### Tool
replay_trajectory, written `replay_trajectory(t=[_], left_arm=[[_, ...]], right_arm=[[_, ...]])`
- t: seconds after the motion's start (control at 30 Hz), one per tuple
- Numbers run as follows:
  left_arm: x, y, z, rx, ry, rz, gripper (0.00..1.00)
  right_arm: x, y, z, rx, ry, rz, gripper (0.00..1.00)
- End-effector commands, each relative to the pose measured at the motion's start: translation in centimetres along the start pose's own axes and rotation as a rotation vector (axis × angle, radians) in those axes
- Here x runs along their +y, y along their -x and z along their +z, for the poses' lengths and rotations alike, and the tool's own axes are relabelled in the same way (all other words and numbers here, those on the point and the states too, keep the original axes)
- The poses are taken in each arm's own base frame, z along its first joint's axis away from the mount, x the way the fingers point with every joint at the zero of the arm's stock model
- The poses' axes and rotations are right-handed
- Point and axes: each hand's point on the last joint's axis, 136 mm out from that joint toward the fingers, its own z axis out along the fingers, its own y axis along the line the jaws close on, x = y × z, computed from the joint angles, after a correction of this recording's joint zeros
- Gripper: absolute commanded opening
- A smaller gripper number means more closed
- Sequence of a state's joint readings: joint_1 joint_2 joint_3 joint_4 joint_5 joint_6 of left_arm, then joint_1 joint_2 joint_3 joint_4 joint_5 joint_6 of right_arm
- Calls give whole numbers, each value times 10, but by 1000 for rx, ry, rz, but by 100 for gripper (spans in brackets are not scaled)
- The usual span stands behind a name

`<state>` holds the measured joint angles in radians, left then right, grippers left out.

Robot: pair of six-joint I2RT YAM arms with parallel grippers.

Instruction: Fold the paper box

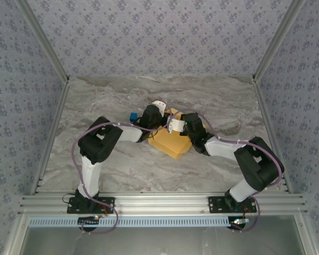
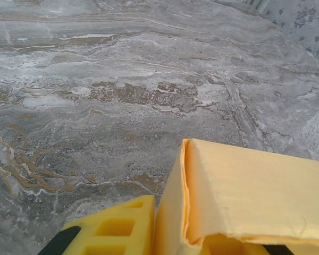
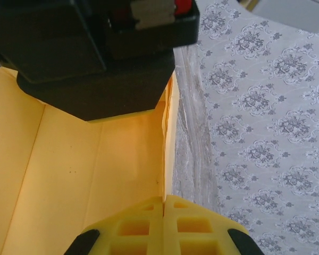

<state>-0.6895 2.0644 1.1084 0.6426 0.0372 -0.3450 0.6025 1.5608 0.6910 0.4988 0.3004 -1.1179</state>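
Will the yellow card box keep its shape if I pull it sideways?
Probably not: the paper box is thin card, crinkled along its folded edge, so it likely buckles. It looks light and may slide on the smooth table.

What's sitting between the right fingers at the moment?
The paper box: its thin wall edge is pinched between the shut right fingers, seen in the right wrist view.

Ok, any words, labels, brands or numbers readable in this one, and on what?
No readable text in these views.
paper box: plain yellow card, no print.
Grey-and-red patch on the black housing: too blurred to read.
Blue object: too small to tell.
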Motion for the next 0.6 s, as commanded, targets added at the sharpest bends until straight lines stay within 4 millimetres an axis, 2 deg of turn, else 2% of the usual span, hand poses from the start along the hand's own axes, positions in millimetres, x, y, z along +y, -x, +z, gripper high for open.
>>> replay_trajectory(t=[0.0, 0.17, 0.27, 0.47, 0.57], left_arm=[[46, 16, -6, -37, 211, -56, 15], [47, 17, -10, -43, 231, -45, 14], [42, 16, -11, -41, 189, -30, 17], [27, 14, -19, -24, 33, -17, 40], [17, 12, -28, -9, -37, 10, 47]], right_arm=[[23, -2, -5, 12, 86, -25, 0], [20, -2, -5, 11, 81, -13, 0], [19, -4, -5, 14, 77, -8, 0], [14, -7, -5, 18, 69, 2, 0], [12, -7, -4, 17, 67, 7, 0]])
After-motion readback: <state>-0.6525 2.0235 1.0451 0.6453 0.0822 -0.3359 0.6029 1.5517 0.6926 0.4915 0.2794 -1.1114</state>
